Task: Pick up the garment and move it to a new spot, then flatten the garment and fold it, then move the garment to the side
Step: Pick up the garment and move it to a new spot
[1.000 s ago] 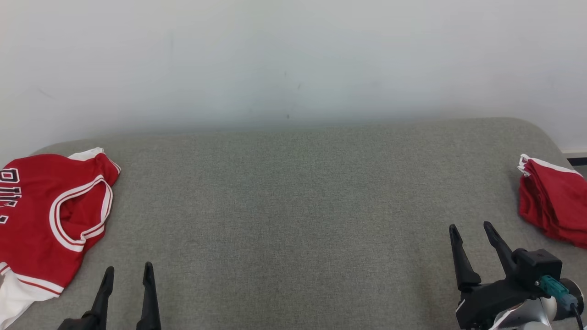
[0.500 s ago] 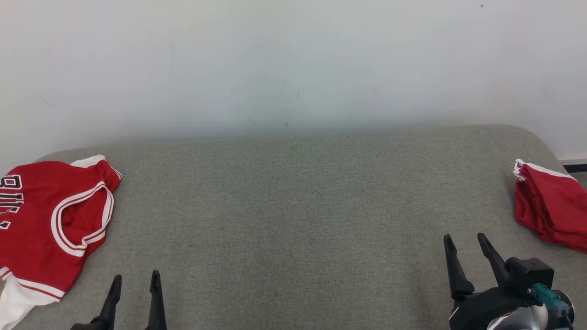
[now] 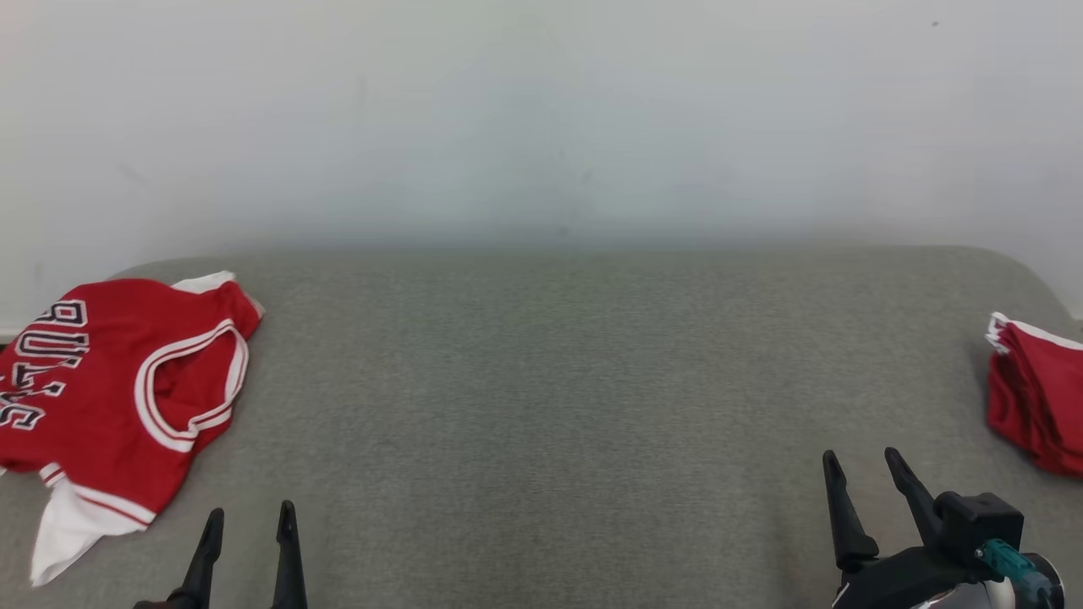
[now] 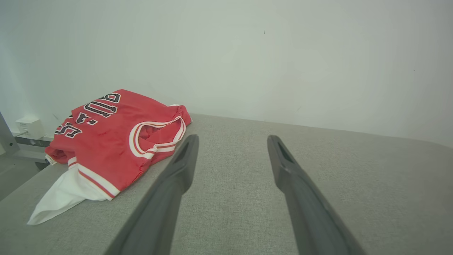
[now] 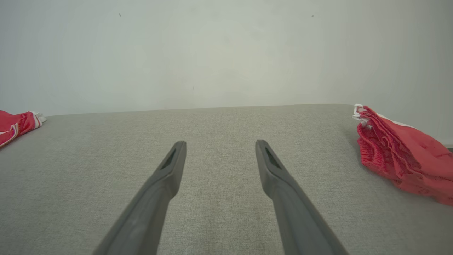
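Nearest the robot, the left claw [image 3: 251, 509] hangs over the front of the grey cloth-covered desk [image 3: 541, 381] with its two dark fingers spread wide and nothing between them; the left wrist view shows the same gap [image 4: 232, 138] with bare grey fabric below. The right claw [image 3: 860, 454] stands at the front right, equally wide open and holding nothing, and its own view [image 5: 220, 142] looks along the bare desk. A little further back on the left lies the jersey [image 3: 110, 397], red with white and red trim round the neckline and a white panel spilling toward the front edge. It is crumpled, not flat, it reaches the desk's left edge, and it lies just beside the left claw without touching it. Black letters with white outlines run across its chest; a fold breaks the word, but B, U, L and S can be made out [image 4: 113, 148]. A small tag at its hem is too small to read. Well apart, at the desk's right edge, sits a folded red garment [image 3: 1036, 406] with a white border. Behind everything rises a plain pale wall [image 3: 541, 110].
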You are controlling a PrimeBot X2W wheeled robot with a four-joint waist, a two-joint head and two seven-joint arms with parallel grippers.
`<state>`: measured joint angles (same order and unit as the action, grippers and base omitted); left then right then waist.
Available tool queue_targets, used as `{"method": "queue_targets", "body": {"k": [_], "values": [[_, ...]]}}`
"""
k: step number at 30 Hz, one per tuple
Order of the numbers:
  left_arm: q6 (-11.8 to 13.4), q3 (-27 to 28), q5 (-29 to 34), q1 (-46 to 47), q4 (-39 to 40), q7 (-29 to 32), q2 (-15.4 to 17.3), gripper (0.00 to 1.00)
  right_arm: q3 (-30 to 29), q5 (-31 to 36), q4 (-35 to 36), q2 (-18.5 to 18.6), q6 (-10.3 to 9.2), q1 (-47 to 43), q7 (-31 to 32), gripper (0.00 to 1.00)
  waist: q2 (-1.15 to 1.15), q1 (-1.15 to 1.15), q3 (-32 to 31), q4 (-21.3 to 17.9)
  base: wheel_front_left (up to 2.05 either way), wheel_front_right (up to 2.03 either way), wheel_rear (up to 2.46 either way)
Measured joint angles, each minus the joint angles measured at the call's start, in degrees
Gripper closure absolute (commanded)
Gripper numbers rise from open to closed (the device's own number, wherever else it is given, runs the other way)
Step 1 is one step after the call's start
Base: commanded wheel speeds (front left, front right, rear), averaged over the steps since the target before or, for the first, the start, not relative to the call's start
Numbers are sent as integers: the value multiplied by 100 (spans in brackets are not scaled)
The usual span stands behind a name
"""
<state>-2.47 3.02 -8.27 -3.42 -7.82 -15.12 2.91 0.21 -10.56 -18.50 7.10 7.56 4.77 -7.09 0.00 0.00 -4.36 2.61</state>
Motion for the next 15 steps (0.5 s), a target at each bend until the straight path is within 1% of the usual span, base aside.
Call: {"method": "queue_targets", "body": {"k": [7,8,9,10,11,15], "values": [[-8,41,91,-74,38,0,8,0,80,-8,-11,-12,0,-2,-33,0,0,0,5,529,0,0,0],[-8,41,91,-74,38,0,8,0,80,-8,-11,-12,0,-2,-33,0,0,0,5,529,0,0,0],[-11,59,99,-79,44,-1,18,0,108,-11,-24,-13,0,3,-47,0,0,0,6,619,0,0,0],[-11,99,110,-98,46,0,43,0,163,-11,-44,-33,0,26,-49,0,0,0,4,809,0,0,0],[-11,99,110,-98,46,0,43,0,163,-11,-44,-33,0,26,-49,0,0,0,4,809,0,0,0],[-3,156,122,-180,85,0,80,0,248,-22,-116,-49,0,104,-68,0,0,0,-9,1210,0,0,0]]}}
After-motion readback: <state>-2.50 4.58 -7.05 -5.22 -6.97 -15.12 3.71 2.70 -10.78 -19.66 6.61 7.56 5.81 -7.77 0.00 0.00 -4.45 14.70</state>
